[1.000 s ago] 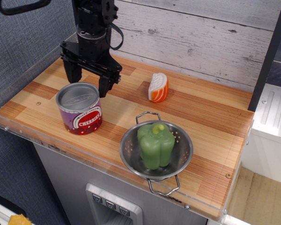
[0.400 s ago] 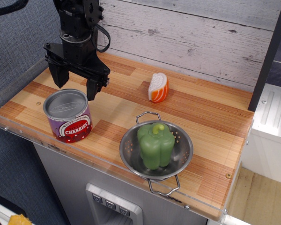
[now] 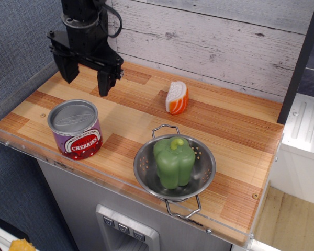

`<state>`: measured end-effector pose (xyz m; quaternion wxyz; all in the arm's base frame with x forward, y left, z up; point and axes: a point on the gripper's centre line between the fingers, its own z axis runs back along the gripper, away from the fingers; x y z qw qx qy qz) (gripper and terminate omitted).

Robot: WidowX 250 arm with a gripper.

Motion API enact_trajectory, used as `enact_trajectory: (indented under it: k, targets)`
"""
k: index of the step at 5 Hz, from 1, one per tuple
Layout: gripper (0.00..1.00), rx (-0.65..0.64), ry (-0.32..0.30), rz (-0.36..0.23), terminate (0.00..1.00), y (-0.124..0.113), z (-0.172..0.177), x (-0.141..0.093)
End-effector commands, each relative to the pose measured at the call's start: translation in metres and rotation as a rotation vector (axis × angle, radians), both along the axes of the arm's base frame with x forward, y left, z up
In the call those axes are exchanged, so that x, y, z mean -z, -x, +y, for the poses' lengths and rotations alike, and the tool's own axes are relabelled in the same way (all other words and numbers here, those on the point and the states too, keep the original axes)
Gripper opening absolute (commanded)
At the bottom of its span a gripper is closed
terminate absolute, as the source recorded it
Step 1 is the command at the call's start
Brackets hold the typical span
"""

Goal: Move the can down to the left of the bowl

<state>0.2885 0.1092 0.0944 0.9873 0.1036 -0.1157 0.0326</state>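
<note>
The can [image 3: 75,129], with a silver lid and a purple-and-red "CHERRIES" label, stands upright near the front left edge of the wooden counter, to the left of the bowl. The bowl [image 3: 199,175] is a perforated steel colander with two wire loop handles, and it holds a green bell pepper [image 3: 174,161]. My black gripper [image 3: 86,83] hangs open and empty above and behind the can, clear of its lid, with the fingers [image 3: 104,82] pointing down.
An orange-and-white sushi-like toy [image 3: 177,97] lies behind the bowl, near the grey plank wall. A clear acrylic rim [image 3: 21,146] runs along the counter's left and front edges. A white appliance [image 3: 303,146] stands to the right.
The can went left and slightly forward between the fingers, then stayed put. The gripper has since risen off it and is open above it.
</note>
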Motion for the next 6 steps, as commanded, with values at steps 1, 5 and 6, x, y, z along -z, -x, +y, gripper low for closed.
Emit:
enact_trajectory:
  k: [1, 5, 6]
  targets:
    - [1.0, 0.238, -0.015, -0.134, 0.0, -0.012, -0.042, -0.035]
    - [1.0, 0.609, -0.028, -0.142, 0.0, 0.025, -0.112, -0.053]
    - [1.0, 0.609, -0.028, -0.142, 1.0, 0.025, -0.112, -0.053]
